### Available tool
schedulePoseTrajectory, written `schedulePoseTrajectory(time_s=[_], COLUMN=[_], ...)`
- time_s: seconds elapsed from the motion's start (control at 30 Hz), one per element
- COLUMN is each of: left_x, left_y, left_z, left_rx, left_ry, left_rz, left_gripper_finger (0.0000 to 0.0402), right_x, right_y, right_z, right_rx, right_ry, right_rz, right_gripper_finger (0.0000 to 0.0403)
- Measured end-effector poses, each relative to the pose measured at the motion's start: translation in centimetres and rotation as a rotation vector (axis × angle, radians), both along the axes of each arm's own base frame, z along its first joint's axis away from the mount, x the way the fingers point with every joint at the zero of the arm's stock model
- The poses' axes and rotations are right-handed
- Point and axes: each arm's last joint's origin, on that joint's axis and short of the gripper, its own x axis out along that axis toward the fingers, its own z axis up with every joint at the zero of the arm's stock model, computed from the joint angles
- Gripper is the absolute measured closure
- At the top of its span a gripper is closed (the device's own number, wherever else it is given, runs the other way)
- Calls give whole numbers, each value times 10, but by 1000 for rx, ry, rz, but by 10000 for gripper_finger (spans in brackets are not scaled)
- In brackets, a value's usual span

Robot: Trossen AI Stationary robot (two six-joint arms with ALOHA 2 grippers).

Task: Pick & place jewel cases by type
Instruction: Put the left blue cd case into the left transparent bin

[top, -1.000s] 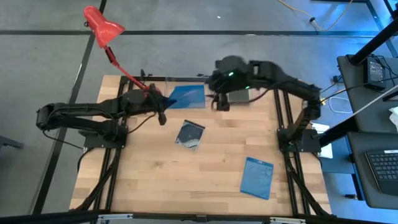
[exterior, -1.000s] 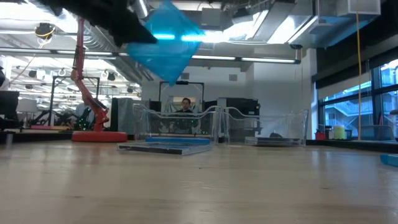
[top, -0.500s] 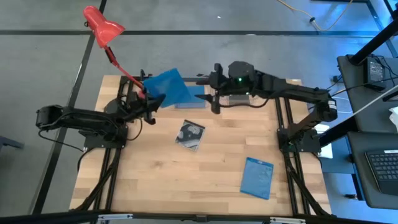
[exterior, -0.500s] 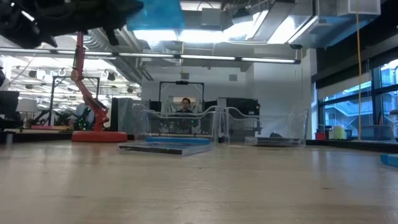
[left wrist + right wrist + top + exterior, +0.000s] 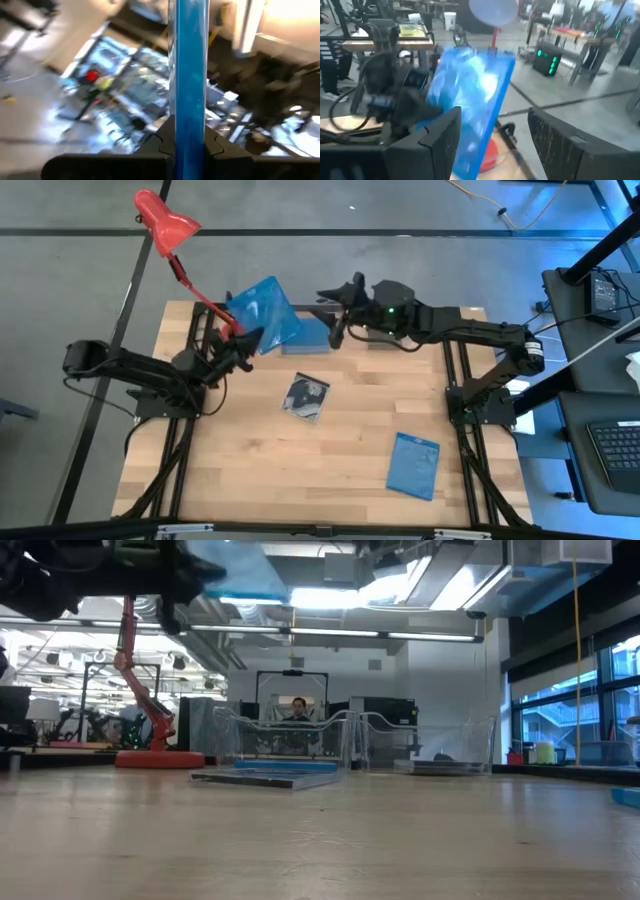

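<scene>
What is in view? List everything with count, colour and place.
Blue jewel cases: three; one held aloft by the left gripper, one in a clear tray, one on the table's near right.
Clear jewel cases: two; one, silvery disc, table centre, one in the right clear tray.
Clear trays: two, far edge.
Lamp: one, red, far left corner.
Person: one, room behind.
Left gripper: dark, shut on the held blue case.
Right gripper: dark, open, facing that case.

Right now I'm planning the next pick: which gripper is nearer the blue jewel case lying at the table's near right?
Right. The right gripper hovers open at the far edge, well away from that case; the left gripper, farther off, holds another blue case.
</scene>
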Motion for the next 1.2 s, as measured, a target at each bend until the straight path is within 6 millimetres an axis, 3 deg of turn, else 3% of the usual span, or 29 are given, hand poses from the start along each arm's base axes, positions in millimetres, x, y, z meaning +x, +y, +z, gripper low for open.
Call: schedulePoseTrajectory(time_s=[0.23,0.43,0.57,0.9,1.03,1.2], left_x=[22,60,85,129,150,174], left_y=[-27,-44,-50,-45,-33,-17], left_z=[-9,-13,-16,-42,-52,-57], left_rx=[-119,-212,-299,-640,-688,-659], left_ry=[10,54,-5,-381,-497,-476], left_rz=[44,166,208,383,463,533], left_gripper_finger=[383,383,381,379,379,378], right_x=[-14,-24,-38,-89,-103,-112], right_y=[3,4,7,10,13,14], right_z=[24,28,29,49,56,55], right_rx=[-67,-63,-45,-138,-218,-250], right_ry=[-37,-7,66,161,184,240], right_rz=[5,5,5,-147,-151,-140], right_gripper_finger=[169,169,169,169,169,169])
